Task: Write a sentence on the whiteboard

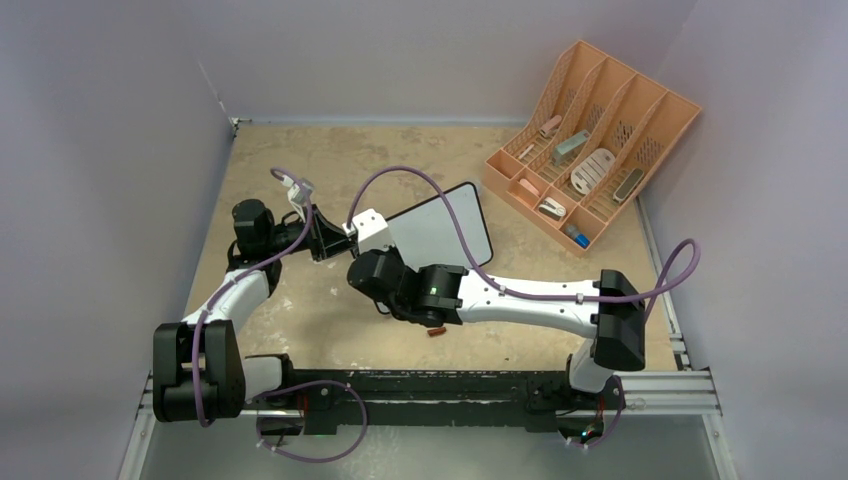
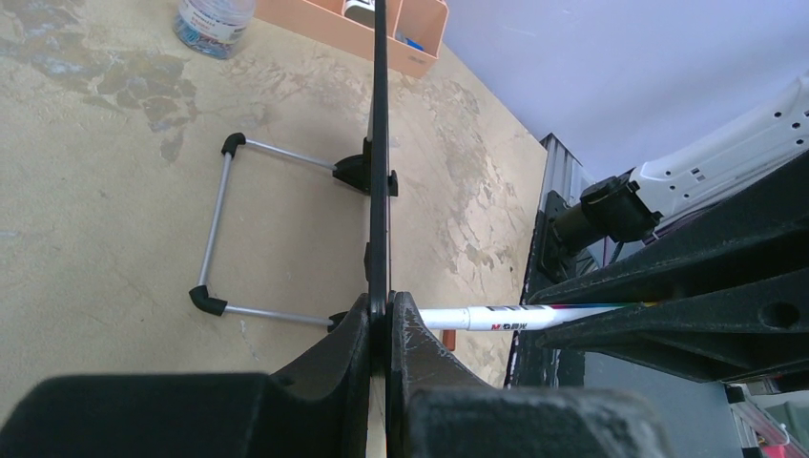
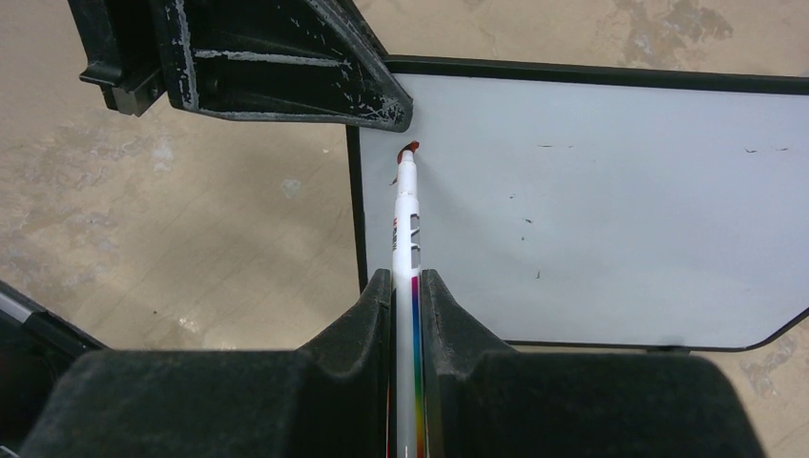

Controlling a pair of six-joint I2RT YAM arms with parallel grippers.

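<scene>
The whiteboard [image 1: 440, 222] stands tilted on its wire stand [image 2: 215, 239] in the middle of the table. Its face is nearly blank in the right wrist view [image 3: 591, 210]. My left gripper [image 2: 388, 307] is shut on the board's left edge, which shows edge-on [image 2: 379, 143]. It also shows in the top view [image 1: 338, 236]. My right gripper [image 3: 407, 281] is shut on a white marker [image 3: 407, 229] with a rainbow stripe. The marker's red tip [image 3: 409, 150] touches the board near its upper left corner, right under the left gripper's finger [image 3: 286, 67]. A small red mark [image 3: 394, 180] lies beside the tip.
A peach slotted organizer [image 1: 590, 140] with small items stands at the back right. A small red cap [image 1: 436, 331] lies on the table under my right arm. A clear jar [image 2: 212, 19] stands behind the board. Grey walls enclose the table on the left, back and right.
</scene>
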